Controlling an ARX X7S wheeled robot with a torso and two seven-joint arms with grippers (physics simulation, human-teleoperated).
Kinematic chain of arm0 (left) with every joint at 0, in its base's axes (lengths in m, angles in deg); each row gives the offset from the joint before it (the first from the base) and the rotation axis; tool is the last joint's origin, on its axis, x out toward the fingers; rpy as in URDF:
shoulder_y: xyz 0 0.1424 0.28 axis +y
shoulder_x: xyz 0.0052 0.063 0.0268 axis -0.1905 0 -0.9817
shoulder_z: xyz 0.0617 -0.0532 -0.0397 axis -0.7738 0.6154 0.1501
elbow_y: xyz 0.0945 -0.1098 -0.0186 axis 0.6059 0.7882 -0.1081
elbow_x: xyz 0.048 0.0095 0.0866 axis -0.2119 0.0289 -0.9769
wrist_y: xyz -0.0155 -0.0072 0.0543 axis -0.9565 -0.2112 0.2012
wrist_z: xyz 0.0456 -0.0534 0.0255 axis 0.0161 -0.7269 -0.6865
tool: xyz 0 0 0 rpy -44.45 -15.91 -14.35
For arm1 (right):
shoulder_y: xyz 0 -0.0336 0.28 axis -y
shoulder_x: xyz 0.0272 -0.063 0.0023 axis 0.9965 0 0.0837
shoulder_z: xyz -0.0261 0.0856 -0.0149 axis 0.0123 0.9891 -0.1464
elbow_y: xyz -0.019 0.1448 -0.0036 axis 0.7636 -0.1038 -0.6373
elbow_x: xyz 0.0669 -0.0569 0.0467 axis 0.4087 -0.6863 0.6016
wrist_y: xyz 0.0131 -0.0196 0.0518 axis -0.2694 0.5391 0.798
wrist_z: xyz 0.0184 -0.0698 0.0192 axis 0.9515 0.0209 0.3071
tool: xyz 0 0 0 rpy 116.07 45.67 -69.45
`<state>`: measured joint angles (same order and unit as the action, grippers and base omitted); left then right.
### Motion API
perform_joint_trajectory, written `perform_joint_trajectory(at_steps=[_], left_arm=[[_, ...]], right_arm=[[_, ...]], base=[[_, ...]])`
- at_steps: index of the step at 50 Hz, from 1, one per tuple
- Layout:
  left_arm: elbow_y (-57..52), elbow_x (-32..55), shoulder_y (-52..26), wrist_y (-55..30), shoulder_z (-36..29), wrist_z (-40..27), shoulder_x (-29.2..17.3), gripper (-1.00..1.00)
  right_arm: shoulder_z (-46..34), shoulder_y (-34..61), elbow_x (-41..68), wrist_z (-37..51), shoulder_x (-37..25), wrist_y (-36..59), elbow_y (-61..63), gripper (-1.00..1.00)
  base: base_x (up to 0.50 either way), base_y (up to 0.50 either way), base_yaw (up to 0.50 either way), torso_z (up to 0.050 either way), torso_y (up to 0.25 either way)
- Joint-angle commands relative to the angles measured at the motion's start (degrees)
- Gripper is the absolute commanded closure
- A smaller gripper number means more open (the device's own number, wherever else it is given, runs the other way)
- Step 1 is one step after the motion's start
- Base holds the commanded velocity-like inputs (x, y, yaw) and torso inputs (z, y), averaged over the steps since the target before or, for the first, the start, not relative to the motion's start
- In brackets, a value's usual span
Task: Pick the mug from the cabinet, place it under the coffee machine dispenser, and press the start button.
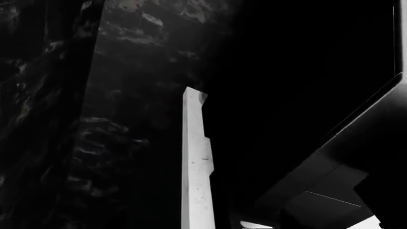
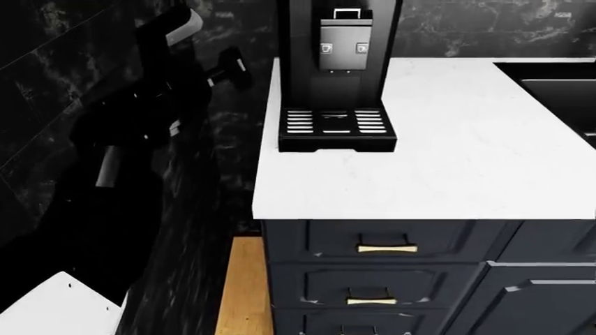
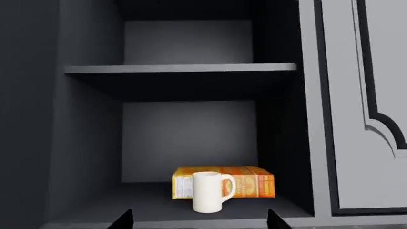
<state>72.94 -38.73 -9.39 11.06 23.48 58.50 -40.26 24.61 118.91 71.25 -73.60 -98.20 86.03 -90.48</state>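
Observation:
The cream-white mug (image 3: 208, 192) stands upright on the lower shelf of the open cabinet (image 3: 178, 69), its handle turned toward the cabinet's door side. My right gripper (image 3: 198, 222) is open in front of the shelf edge, short of the mug, with only its dark fingertips (image 3: 122, 219) showing and nothing between them. The tall black coffee machine (image 2: 340, 84) stands on the white counter (image 2: 447, 160), its grey dispenser (image 2: 345, 43) carrying two small square buttons (image 2: 328, 48) above the slotted drip tray (image 2: 336, 124), which holds nothing. My left gripper (image 2: 230, 70) hangs left of the machine, beside the counter.
An orange box (image 3: 245, 182) lies right behind the mug. A shut cabinet door (image 3: 362, 105) borders the opening. The counter's white end (image 1: 197, 162) rises in the left wrist view against a black marbled wall (image 1: 121, 119). Drawers (image 2: 386, 246) sit below the counter; a dark sink (image 2: 559, 84) is at the right.

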Motion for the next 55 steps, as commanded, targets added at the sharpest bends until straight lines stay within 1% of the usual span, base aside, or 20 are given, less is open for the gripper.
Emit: perform_joint_trajectory(at_steps=[1,30,45,50,55], left_arm=[[0.01,-0.45,0.01,-0.35,0.12,0.42,0.07,-1.0],[0.01,-0.52,0.19,-0.45,0.13,0.6,0.02,-1.0],[0.01,-0.25,-0.11,-0.72,0.67,0.54,-0.29,-1.0],[0.01,-0.22,-0.15,-0.77,0.93,0.51,-0.39,-1.0],[0.01,-0.26,-0.41,-0.7,1.12,0.33,-0.52,-1.0]], right_arm=[[-0.27,-0.16,0.07,-0.39,-0.09,-0.16,0.52,-1.0],[-0.47,-0.66,-0.19,0.16,-0.56,0.64,-0.36,-1.0],[-2.42,-1.14,-1.46,1.32,-0.81,3.51,-1.51,-1.0],[-3.86,-1.17,-2.43,1.39,-0.37,4.31,-3.43,-1.0],[-3.42,-2.1,-2.11,2.07,0.14,5.49,-5.53,-1.0]], base=[[0.5,0.0,0.0,0.0,0.0],[0.5,0.0,0.0,0.0,0.0],[0.5,0.0,0.0,0.0,0.001],[0.06,0.0,0.0,0.0,0.002],[0.0,0.0,0.0,0.0,0.0]])
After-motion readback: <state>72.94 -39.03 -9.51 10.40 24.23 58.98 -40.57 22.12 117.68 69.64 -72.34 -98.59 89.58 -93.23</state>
